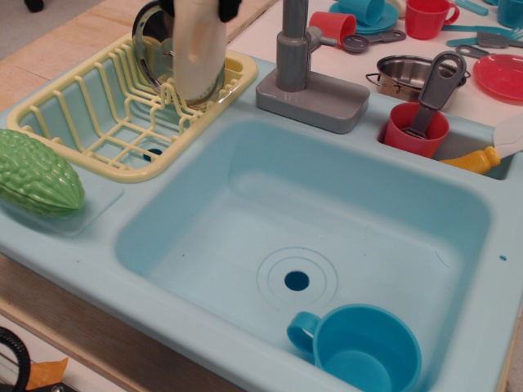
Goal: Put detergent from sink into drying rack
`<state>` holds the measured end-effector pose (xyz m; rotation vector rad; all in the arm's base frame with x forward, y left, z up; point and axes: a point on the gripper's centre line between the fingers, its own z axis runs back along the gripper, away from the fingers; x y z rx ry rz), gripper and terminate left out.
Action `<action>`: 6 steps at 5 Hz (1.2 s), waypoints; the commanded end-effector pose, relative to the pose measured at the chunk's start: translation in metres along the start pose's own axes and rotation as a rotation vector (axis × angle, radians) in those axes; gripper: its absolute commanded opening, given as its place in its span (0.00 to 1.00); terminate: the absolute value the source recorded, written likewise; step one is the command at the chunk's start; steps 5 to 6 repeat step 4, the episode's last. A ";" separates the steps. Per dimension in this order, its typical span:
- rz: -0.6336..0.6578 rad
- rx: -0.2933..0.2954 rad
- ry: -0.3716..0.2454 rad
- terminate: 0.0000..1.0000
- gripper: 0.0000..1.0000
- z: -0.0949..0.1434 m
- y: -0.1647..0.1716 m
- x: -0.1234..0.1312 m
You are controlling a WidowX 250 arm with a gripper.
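Here we see the cream-coloured plastic jug-shaped detergent bottle (pixel 198 51) hanging in the air above the far right end of the pale yellow ribbed plastic drying rack (pixel 98 122), at about eleven o'clock in the view. Only the dark tips of the black gripper (pixel 198 6) show at the top edge, one on either side of the bottle's upper part; they seem clenched on it, since the bottle hangs clear of the rack with nothing beneath it. The bottle hides much of the round metal pot lid (pixel 155 45) that stands upright in the rack's slots.

The large light blue plastic sink basin (pixel 392 212) fills the centre, with its round drain hole (pixel 297 281) near six o'clock and a blue plastic cup (pixel 359 347) lying just in front of it at five o'clock. The grey faucet (pixel 306 69) stands at twelve o'clock on the rim. A green bumpy toy gourd (pixel 37 175) rests at nine o'clock. At two o'clock a red cup (pixel 400 135) holds a grey utensil (pixel 433 90).

We find no readable writing, brand or label on any of these things.
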<state>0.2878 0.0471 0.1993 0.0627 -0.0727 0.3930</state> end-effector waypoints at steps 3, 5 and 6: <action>0.047 -0.044 0.009 0.00 1.00 -0.004 0.032 0.007; 0.047 -0.044 0.009 1.00 1.00 -0.004 0.032 0.007; 0.047 -0.044 0.009 1.00 1.00 -0.004 0.032 0.007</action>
